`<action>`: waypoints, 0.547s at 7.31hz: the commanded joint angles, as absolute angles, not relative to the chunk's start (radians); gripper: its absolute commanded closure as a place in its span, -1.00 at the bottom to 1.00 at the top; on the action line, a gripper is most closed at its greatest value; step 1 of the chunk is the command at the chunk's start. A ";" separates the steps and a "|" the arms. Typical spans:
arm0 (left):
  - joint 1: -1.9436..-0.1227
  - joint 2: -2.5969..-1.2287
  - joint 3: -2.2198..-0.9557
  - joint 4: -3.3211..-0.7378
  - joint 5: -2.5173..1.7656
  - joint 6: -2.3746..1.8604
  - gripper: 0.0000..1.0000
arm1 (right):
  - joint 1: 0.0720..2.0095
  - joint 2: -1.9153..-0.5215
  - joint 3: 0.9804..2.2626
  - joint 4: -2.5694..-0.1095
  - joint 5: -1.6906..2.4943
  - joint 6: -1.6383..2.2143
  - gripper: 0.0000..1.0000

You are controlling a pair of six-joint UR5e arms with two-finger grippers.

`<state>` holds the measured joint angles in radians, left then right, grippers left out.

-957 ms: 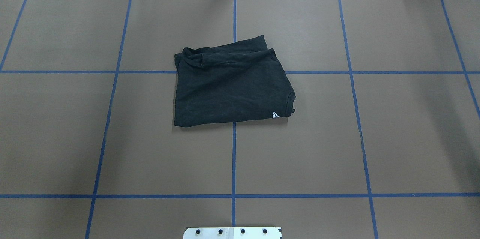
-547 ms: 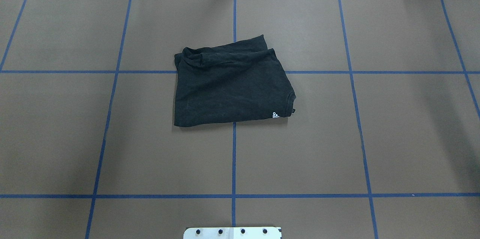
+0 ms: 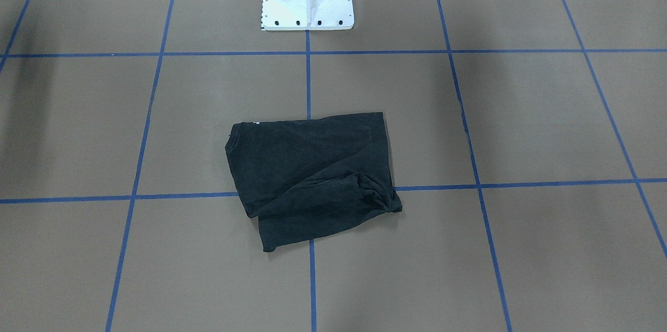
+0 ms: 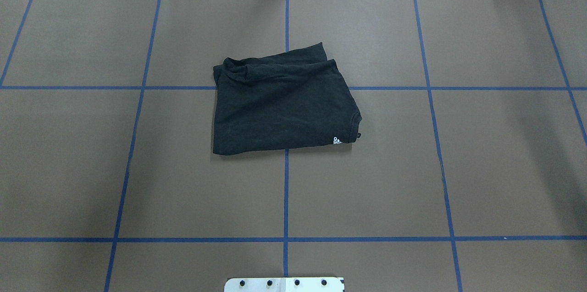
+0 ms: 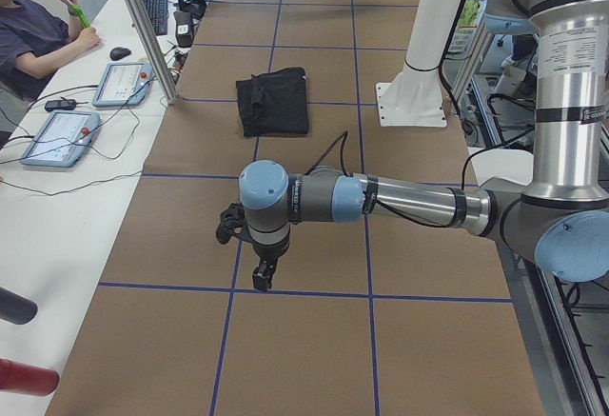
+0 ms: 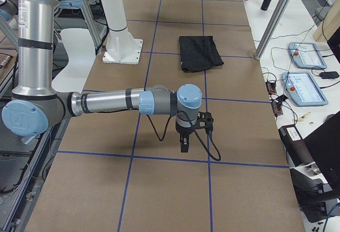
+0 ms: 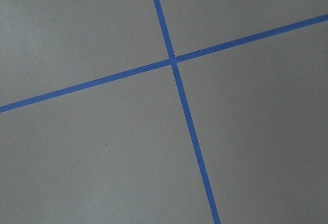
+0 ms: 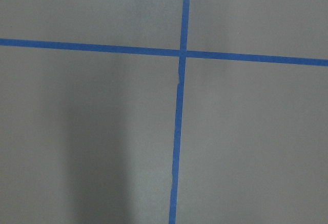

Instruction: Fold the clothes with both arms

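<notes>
Nothing has shifted since a second ago: your black T-shirt (image 4: 282,104) lies folded at the centre of the table (image 4: 495,168). Left gripper (image 5: 261,281) and right gripper (image 6: 184,147) hover well apart from it, and you cannot tell how their jaws stand.

The table (image 4: 367,182) is covered in brown paper, marked into large squares by blue tape lines (image 4: 285,200), with soft shadows across it. Along the side away from the robot runs a white desk (image 5: 57,207) carrying a near control tablet (image 5: 59,137), a farther control tablet (image 5: 122,83), a mouse (image 5: 119,53), a keyboard (image 5: 157,13) and loose cables. An aluminium post (image 5: 143,30) stands at the table's edge. A person (image 5: 33,35) sits at the desk
</notes>
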<state>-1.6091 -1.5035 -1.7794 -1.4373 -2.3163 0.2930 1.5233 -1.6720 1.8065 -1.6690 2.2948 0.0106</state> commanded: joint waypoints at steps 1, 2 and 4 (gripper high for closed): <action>-1.609 -1.503 -1.779 -1.437 -2.316 0.293 -1.00 | 1.523 -1.672 1.807 -1.669 2.295 0.011 -1.00; -1.609 -1.505 -1.779 -1.437 -2.316 0.293 -1.00 | 1.523 -1.672 1.810 -1.669 2.295 0.011 -1.00; -1.609 -1.505 -1.779 -1.437 -2.316 0.293 -1.00 | 1.523 -1.672 1.812 -1.669 2.295 0.012 -1.00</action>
